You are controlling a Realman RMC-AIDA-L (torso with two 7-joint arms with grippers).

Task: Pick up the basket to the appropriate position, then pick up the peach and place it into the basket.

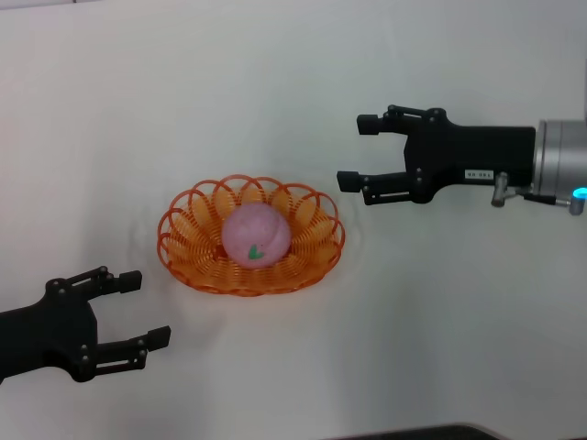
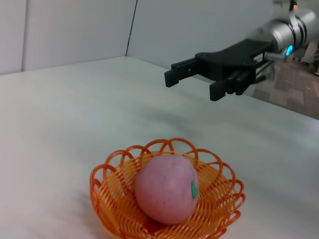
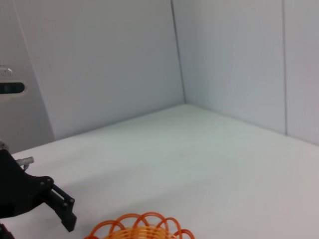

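Observation:
The orange wire basket (image 1: 188, 249) sits on the white table at the middle. The pink peach (image 1: 256, 235) with a green leaf mark lies inside it. In the left wrist view the peach (image 2: 167, 188) fills only the middle of the basket (image 2: 112, 199). My right gripper (image 1: 358, 151) is open and empty, above the table to the right of the basket; it also shows in the left wrist view (image 2: 192, 83). My left gripper (image 1: 145, 309) is open and empty at the front left of the basket. The right wrist view shows only the basket's rim (image 3: 137, 225) and the left gripper (image 3: 60, 209).
The white table (image 1: 413, 348) spreads all round the basket. Plain walls stand behind the table in the wrist views. A dark edge shows at the table's front.

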